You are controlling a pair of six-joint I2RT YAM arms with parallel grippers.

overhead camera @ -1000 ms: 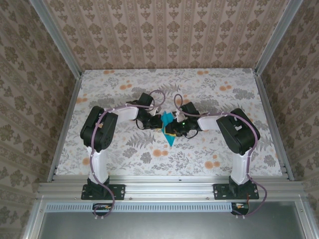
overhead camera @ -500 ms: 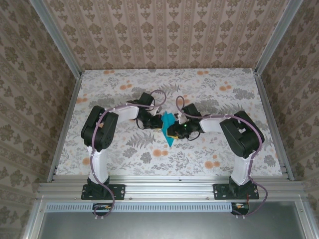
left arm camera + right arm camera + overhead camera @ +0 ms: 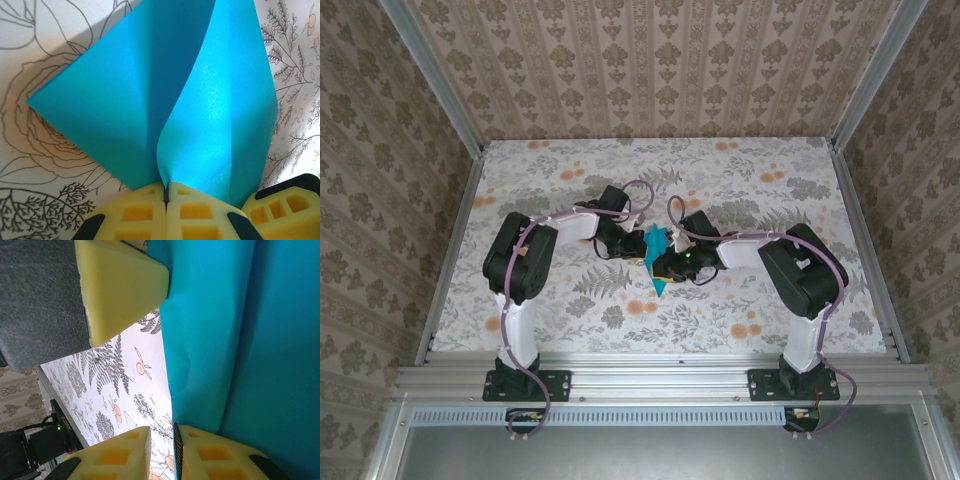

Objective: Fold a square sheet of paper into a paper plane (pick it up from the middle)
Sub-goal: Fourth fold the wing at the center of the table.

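Note:
The teal sheet of paper is folded, with creases, and hangs point-down between both grippers over the middle of the table. In the left wrist view the paper fans out in two flaps from my left gripper, which is shut on its lower corner. My left gripper comes in from the left, my right gripper from the right. In the right wrist view my right gripper has a narrow gap between its jaws. The paper edge runs along one finger's inner face.
The floral table stretches free all around the grippers, with aluminium rails along its sides. A yellow finger of the left gripper sits close above the right jaws. The right gripper's finger pokes in beside the left one.
My right gripper has edged left toward the paper and its jaws have narrowed. The left gripper has kept its pinch on the paper without moving.

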